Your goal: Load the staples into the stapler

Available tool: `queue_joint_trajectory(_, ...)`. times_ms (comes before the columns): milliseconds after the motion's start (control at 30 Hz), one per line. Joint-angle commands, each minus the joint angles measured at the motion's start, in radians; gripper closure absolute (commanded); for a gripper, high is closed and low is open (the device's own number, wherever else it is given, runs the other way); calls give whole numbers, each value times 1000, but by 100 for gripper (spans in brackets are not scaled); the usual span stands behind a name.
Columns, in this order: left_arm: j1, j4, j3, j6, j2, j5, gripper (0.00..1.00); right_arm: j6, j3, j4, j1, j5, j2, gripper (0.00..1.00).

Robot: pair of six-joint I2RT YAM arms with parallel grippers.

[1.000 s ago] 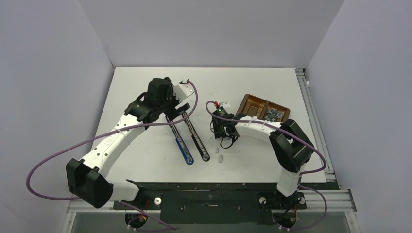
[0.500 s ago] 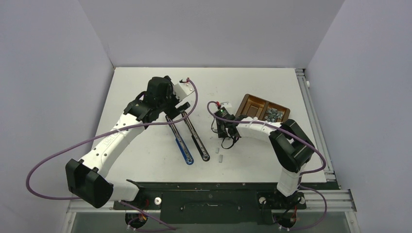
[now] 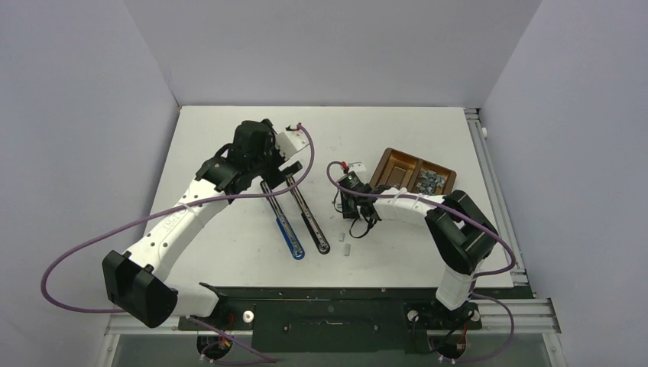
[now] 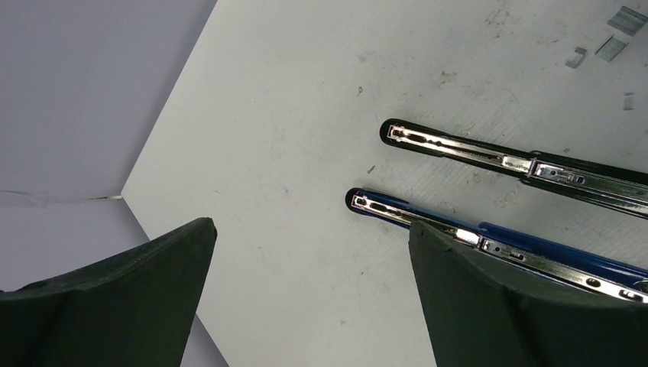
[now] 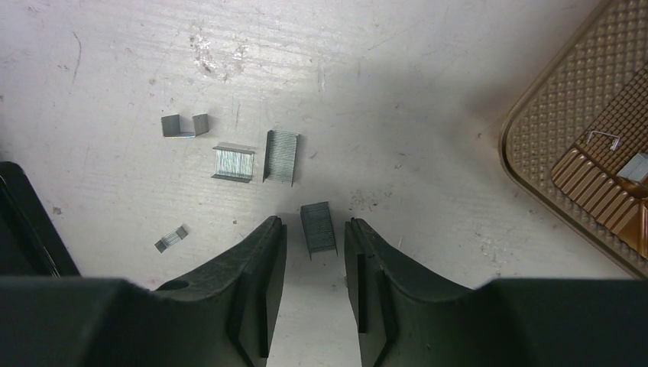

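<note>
Your right jaws narrowly straddle a staple strip on the table. Your left jaws gape wide above the blue stapler.

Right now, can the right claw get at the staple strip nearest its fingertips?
Likely yes. The right claw stands part open astride that staple strip, which lies on the table between the jaws with a gap each side. Nothing blocks it; the other strips lie further off.
</note>
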Motion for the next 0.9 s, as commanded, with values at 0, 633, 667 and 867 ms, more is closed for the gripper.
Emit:
queue_joint_trajectory(0,-12,-1,52,-23,-20,4,4,13,-44,-67,19,8,-13,66)
queue_joint_trajectory(633,-34,-2,38,-10,-39,8,4,22,-27,-107,33,18,-19,91)
queue_joint_trajectory(667,-35,5,28,-4,-45,14,4,23,-18,-117,31,11,-35,91)
queue_joint_trajectory(867,-45,87,-32,64,-97,71,4,31,87,-210,5,-78,-158,91)
